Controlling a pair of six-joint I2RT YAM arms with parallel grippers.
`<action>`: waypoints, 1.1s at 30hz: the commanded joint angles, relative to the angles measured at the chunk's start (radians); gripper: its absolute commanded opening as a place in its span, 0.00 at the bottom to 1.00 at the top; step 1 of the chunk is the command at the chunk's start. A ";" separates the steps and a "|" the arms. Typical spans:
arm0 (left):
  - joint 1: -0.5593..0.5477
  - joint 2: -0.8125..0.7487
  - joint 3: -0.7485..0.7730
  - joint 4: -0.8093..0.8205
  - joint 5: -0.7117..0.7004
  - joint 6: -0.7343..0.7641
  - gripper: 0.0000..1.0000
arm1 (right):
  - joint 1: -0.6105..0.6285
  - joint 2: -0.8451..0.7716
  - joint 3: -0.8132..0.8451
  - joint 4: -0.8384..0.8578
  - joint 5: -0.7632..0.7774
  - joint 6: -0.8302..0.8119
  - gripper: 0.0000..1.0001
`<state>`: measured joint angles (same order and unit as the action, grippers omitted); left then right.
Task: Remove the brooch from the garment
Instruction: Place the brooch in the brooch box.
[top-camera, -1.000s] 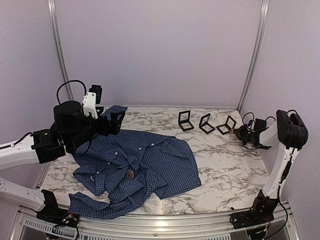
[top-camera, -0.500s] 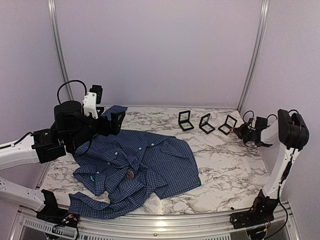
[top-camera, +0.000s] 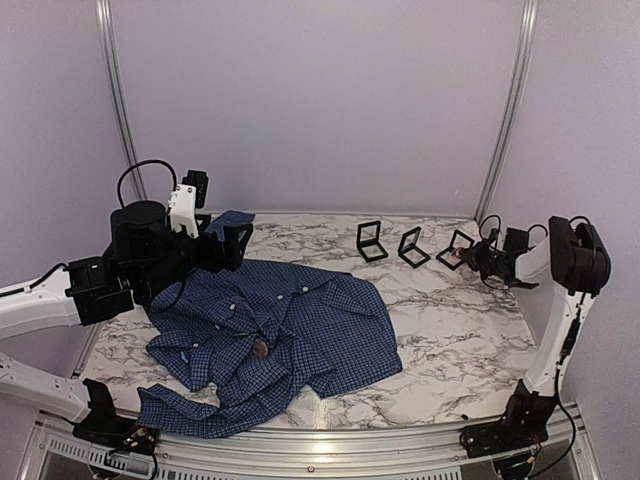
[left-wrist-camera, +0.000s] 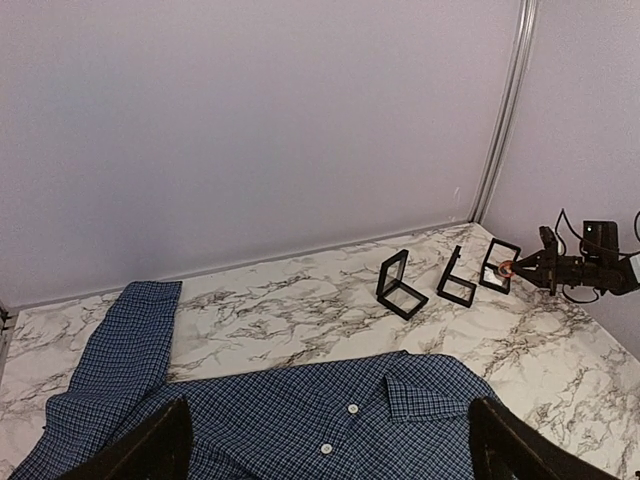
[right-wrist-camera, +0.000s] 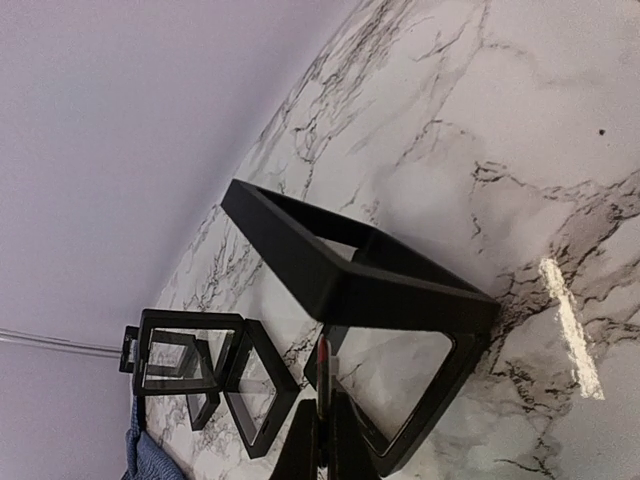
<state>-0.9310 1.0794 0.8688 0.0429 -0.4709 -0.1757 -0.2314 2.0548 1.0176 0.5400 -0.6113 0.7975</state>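
the right pincer (top-camera: 468, 258) is shut tight. its two black fingers (right-wrist-camera: 305, 445) are pressed together on a tiny orange-red round ornament (left-wrist-camera: 505, 267). from the right wrist camera the ornament shows only as a thin red line sticking out past the tips. the tips are right at the open front of a black square frame box (top-camera: 455, 249), the one furthest right. i cannot tell if the ornament touches the box. the middle frame box (top-camera: 413, 246) and the left frame box (top-camera: 372, 241) stand in a row beside it, all open.

the left pincer (top-camera: 232, 247) is spread wide apart. nothing is between its fingers (left-wrist-camera: 165, 445). it hangs over the far left part of the dark blue checked shirt with small pale buttons (top-camera: 310, 320), near a sleeve.

the tiny reddish-brown round brooch (top-camera: 260, 347) sits on the front of the shirt, near the button row and well apart from both pincers. the shirt lies spread out and a bit rumpled on the white marble table with grey veins (top-camera: 450, 330).
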 joint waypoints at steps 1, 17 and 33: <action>0.008 -0.004 0.022 -0.026 0.008 -0.003 0.99 | 0.016 0.041 0.053 -0.004 -0.017 0.005 0.00; 0.009 0.027 0.036 -0.012 0.026 -0.011 0.99 | 0.027 0.100 0.144 -0.098 -0.059 -0.031 0.00; 0.010 0.027 0.032 -0.018 0.023 -0.010 0.99 | 0.030 0.126 0.170 -0.110 -0.054 -0.044 0.00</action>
<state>-0.9276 1.0996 0.8711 0.0425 -0.4526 -0.1768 -0.2111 2.1559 1.1526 0.4458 -0.6647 0.7715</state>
